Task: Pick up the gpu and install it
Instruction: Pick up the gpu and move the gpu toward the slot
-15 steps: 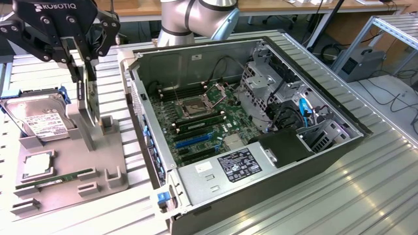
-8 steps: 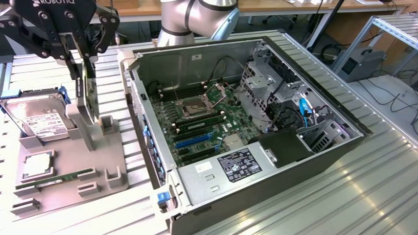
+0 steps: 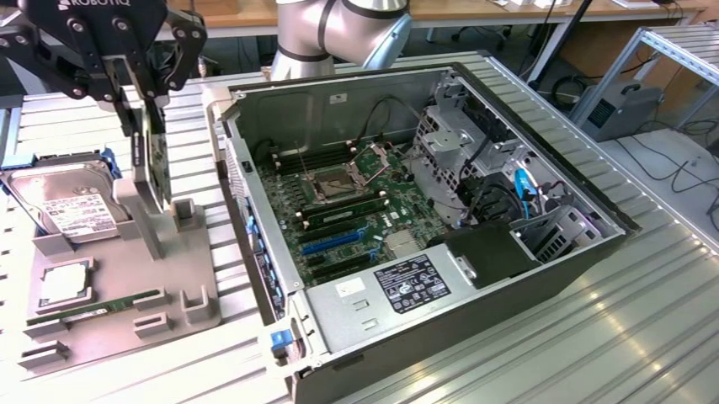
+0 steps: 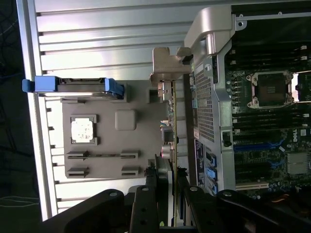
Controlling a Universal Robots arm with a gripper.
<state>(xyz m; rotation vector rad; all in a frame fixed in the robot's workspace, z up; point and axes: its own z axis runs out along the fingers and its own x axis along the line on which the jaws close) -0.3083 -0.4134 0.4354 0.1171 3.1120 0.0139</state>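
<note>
beside the open computer case, on the exterior view's left, sits the grey parts tray with the hard drive. above the tray, my gripper is clamped on the gpu, which stands upright and edge-on.

You see dull grey sheet metal on the computer case. Inside the case, the motherboard is glossy green board. Beside the case, the tray looks like smooth matt grey plastic, and the hard drive on it is silvery metal under a white paper label. The gpu shows green board and, probably, bare metal fittings. The gripper is matt black. Under the case, the table is ribbed, shiny metal.
</note>
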